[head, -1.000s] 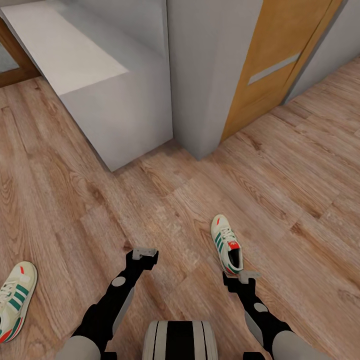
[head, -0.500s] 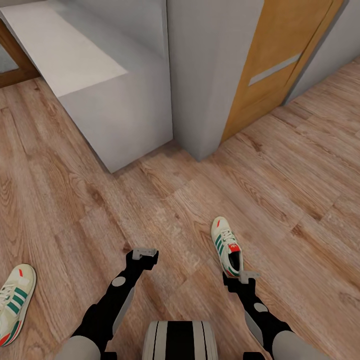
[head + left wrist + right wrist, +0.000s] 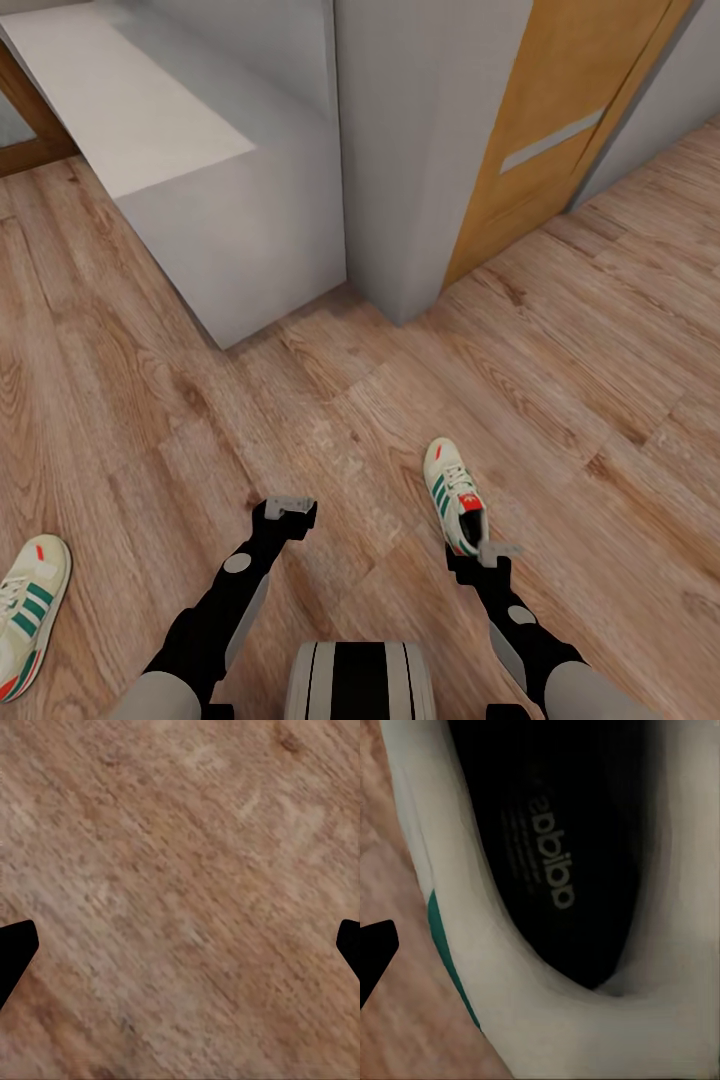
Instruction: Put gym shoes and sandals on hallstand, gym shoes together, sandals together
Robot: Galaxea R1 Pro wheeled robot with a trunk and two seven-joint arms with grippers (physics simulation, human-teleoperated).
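Whole view is shifting; right gripper (image 3: 487,549) is hanging over near gym shoe (image 3: 454,494) heel on corridor floor (image 3: 600,380), jaws spread. Left gripper (image 3: 288,503) spread, empty. Risk: fingers knocking shoe sideways.

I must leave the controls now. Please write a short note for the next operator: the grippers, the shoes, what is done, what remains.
Left gripper: open, holding nothing, above bare corridor floor.
Right gripper: at the heel of one gym shoe; whether it grips cannot be told. Its wrist camera looks into the shoe opening.
Second gym shoe: on the floor, far left.
Done: nothing racked yet.
Left: both gym shoes, then the sandals, paired on the rack.
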